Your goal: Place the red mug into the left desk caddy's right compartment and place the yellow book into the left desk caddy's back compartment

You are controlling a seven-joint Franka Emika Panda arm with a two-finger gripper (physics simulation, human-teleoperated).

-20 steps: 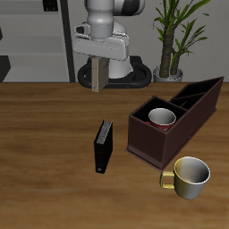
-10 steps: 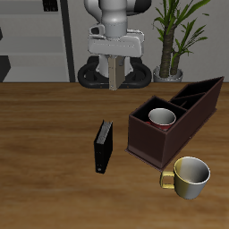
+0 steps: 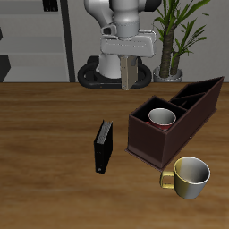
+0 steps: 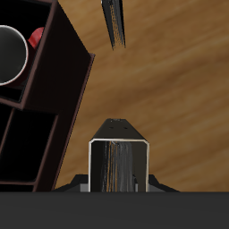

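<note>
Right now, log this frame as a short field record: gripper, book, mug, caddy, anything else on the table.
gripper: raised above the table's back part, shut on the yellow book
yellow book: held upright, hanging from the gripper, not yet in the back compartment
red mug: standing in the left desk caddy's large square compartment
left desk caddy: on the table, taller slanted end farthest back
black book: standing on edge beside the caddy
yellow-cream mug: near the table's front edge
</note>
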